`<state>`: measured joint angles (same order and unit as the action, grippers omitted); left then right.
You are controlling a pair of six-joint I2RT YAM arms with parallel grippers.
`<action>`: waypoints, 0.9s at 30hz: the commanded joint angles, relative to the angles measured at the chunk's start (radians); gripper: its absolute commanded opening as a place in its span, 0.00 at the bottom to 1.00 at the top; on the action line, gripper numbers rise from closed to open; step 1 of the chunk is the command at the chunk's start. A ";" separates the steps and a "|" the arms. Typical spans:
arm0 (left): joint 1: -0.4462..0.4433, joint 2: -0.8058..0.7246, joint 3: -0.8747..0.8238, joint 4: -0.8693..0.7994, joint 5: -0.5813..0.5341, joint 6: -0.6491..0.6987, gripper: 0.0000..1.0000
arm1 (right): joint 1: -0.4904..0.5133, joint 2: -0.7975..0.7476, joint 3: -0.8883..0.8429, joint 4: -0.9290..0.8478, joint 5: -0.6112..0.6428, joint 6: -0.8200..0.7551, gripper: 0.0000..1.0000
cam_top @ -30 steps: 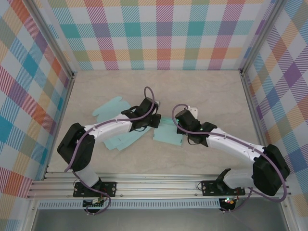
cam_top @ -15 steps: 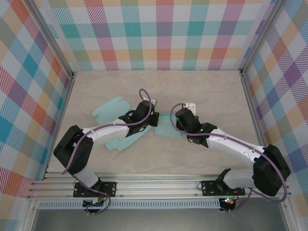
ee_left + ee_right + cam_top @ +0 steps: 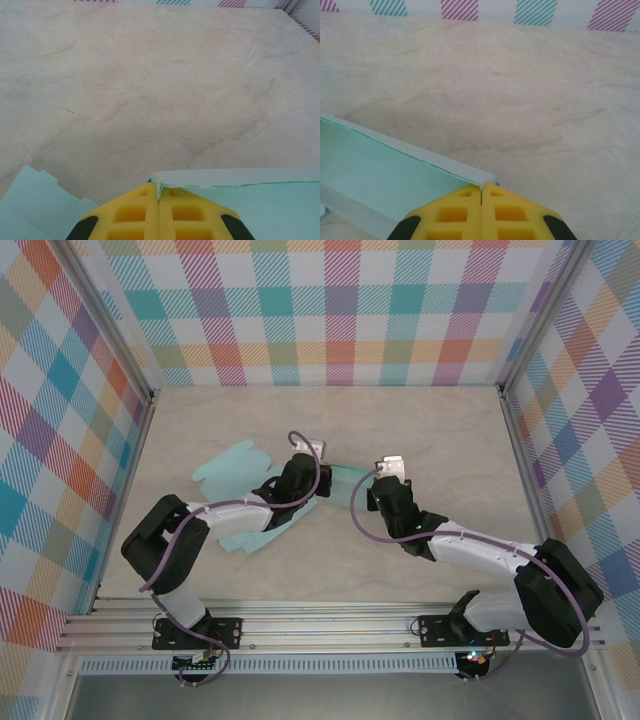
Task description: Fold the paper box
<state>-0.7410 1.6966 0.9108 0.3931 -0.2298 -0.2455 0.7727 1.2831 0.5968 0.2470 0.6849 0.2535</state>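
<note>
Seemed barely started: held one panel (image 3: 341, 481) of the paper box (image 3: 232, 466) raised mid-table between left fingers (image 3: 134, 216) and right fingers (image 3: 454, 216), both clenched on its edge, the rest left flat on the table (image 3: 430, 430), unfolded.

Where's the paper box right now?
Top external view: the paper box lies left of centre on the table, with one raised edge pinched by the left gripper and the right gripper.

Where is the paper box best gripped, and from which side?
The top edge of the raised flap, near its ends, from the near side: it stands free of the table while the rest lies flat. The left hand and right hand are shut on it.
</note>
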 commanded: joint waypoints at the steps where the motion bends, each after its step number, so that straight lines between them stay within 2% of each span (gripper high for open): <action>1: -0.017 0.030 -0.026 0.198 0.057 0.008 0.00 | 0.023 0.023 -0.038 0.169 -0.084 -0.047 0.00; 7: -0.017 0.033 -0.081 0.247 0.042 -0.016 0.00 | 0.040 0.044 -0.103 0.275 -0.074 -0.091 0.00; 10: -0.018 0.017 -0.099 0.244 0.036 -0.025 0.05 | 0.053 0.056 -0.134 0.330 -0.057 -0.116 0.00; 14: -0.018 -0.007 -0.116 0.234 0.039 -0.027 0.17 | 0.066 0.076 -0.154 0.367 -0.041 -0.141 0.00; 21: -0.018 -0.074 -0.150 0.206 0.057 -0.036 0.46 | 0.072 0.103 -0.149 0.358 -0.020 -0.149 0.00; 27: -0.017 -0.169 -0.160 0.105 0.016 -0.102 0.64 | 0.074 0.111 -0.137 0.349 -0.013 -0.161 0.00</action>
<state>-0.7452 1.5990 0.7521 0.5247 -0.2035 -0.3008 0.8310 1.3739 0.4507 0.6067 0.7143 0.1200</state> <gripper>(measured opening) 0.624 0.062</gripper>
